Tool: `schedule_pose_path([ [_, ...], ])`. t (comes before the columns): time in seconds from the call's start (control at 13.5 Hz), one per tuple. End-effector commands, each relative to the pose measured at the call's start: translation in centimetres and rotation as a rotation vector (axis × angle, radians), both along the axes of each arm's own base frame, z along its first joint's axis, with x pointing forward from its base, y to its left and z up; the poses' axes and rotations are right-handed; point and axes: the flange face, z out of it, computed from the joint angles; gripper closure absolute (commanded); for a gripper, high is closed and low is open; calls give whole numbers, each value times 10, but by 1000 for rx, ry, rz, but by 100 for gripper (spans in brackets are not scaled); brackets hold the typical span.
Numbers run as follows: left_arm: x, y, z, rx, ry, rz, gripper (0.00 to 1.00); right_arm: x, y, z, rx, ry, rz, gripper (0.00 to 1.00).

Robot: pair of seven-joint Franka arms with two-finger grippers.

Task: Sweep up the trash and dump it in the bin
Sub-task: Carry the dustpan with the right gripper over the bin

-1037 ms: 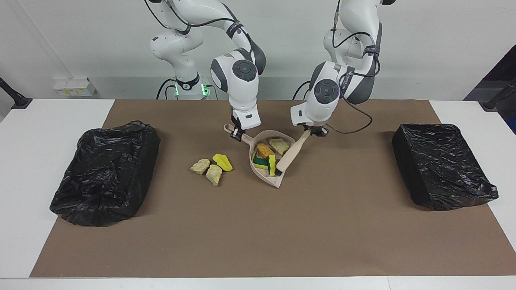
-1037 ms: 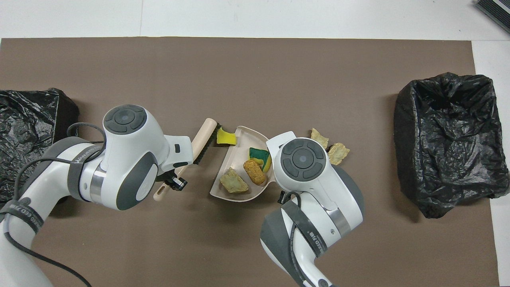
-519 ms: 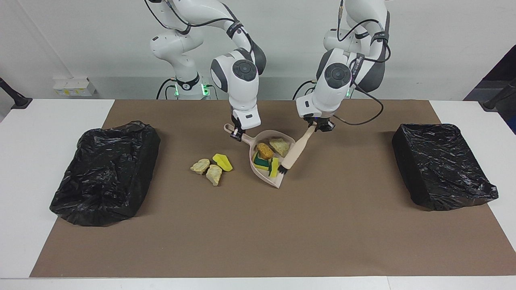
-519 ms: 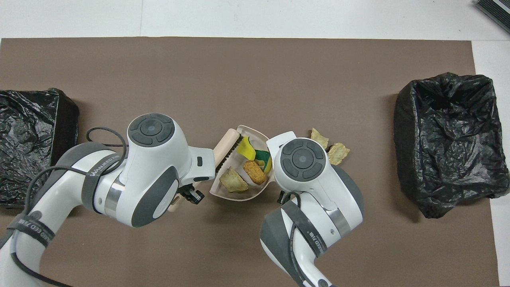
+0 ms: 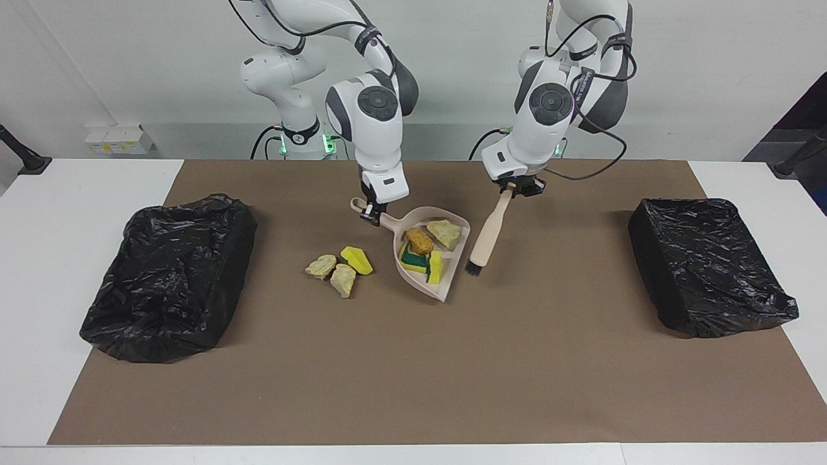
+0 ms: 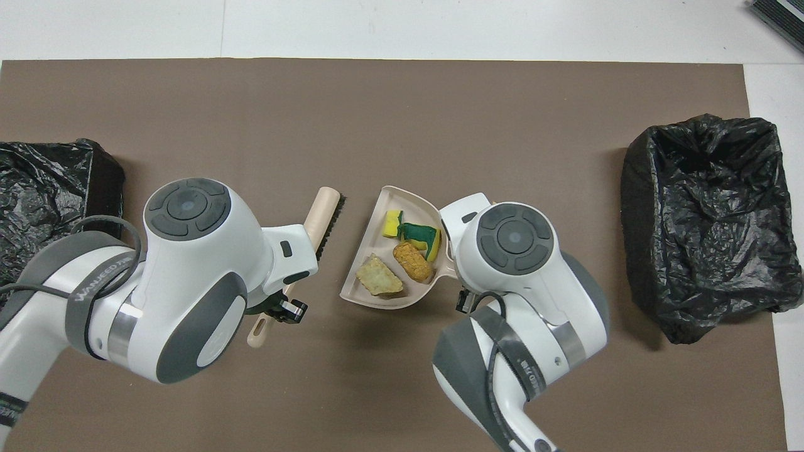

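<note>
You see the dustpan holding four trash scraps; three scraps lie beside it, mid-tabletop. Two black-lined bins flank them. Right gripper jaws pinch the dustpan handle; left gripper jaws pinch the brush.

Beige dustpan is carrying yellow, green and orange-brown trash; the brush is showing beige with seemingly black bristles; bins are looking glossy black.

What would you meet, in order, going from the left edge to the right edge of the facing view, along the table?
Black bin bag → three loose scraps → dustpan with four scraps in it → brush hanging from the left gripper → second black bin bag.
</note>
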Motion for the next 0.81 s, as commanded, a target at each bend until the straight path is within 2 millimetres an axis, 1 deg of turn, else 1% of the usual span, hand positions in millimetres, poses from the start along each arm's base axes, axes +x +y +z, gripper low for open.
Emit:
schedule_pose_path([
  [0.0,-21,4,-1,63,-1,181,100,1,-38,29,0,4,35,100],
  [0.07,-34,2,-4,83,-8,237,100,4,-56,41,5,0,35,100],
  [0.15,-50,-6,-9,100,-13,265,100,6,-75,54,13,-10,25,100],
  [0.22,-64,-9,-12,110,-24,292,100,8,-96,69,21,-26,8,100],
  [0.37,-105,-28,-32,150,-29,332,100,15,-142,97,33,-56,-36,100],
  [0.44,-126,-38,-39,147,-42,334,100,21,-171,113,35,-65,-63,100],
  [0.59,-165,-57,-43,123,-54,328,100,32,-229,141,36,-80,-90,100],
  [0.67,-184,-68,-47,114,-44,337,100,36,-269,151,35,-87,-91,100],
  [0.74,-203,-81,-51,112,-39,332,100,35,-307,156,34,-90,-87,100],
])
